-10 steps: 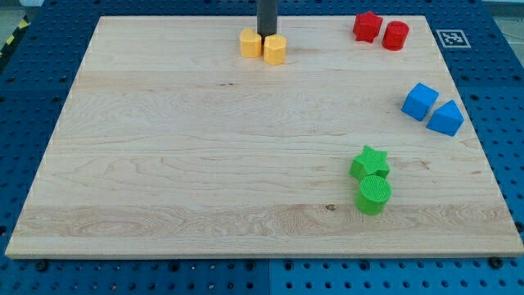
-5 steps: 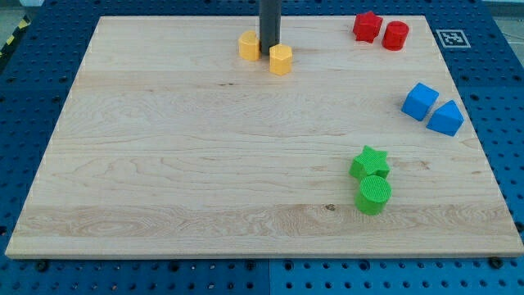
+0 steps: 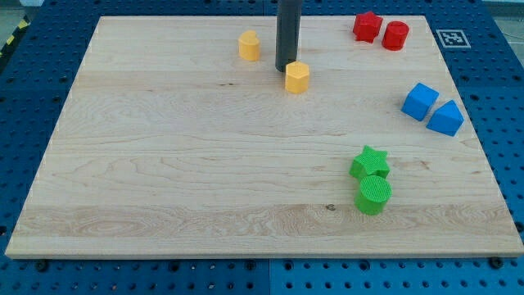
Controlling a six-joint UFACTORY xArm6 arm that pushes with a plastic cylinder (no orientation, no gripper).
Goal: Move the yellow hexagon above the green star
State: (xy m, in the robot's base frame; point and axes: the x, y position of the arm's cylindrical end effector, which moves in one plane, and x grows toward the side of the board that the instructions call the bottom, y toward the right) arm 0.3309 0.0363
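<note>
Blocks on the bench [image 3: 164, 164], eight in all, two of each colour:

- Yellow, 2: one yellow hexagon [image 3: 297, 77]; one other yellow block [image 3: 249, 46], shape not clear.
- Red, 2: one red star [image 3: 368, 26]; one red cylinder [image 3: 395, 35].
- Blue, 2: one blue cube [image 3: 420, 101]; one blue block [image 3: 446, 118] of a wedge-like form, exact shape uncertain.
- Green, 2: one green star [image 3: 369, 162]; one green cylinder [image 3: 374, 195].

By shape: stars, 2; cylinders, 2; hexagons, 1; cubes, 1; unclear, 2.

Other items: one bench; one dark rod, with my tip [image 3: 286, 68] counted once; one black-and-white marker tag [image 3: 452, 38].
</note>
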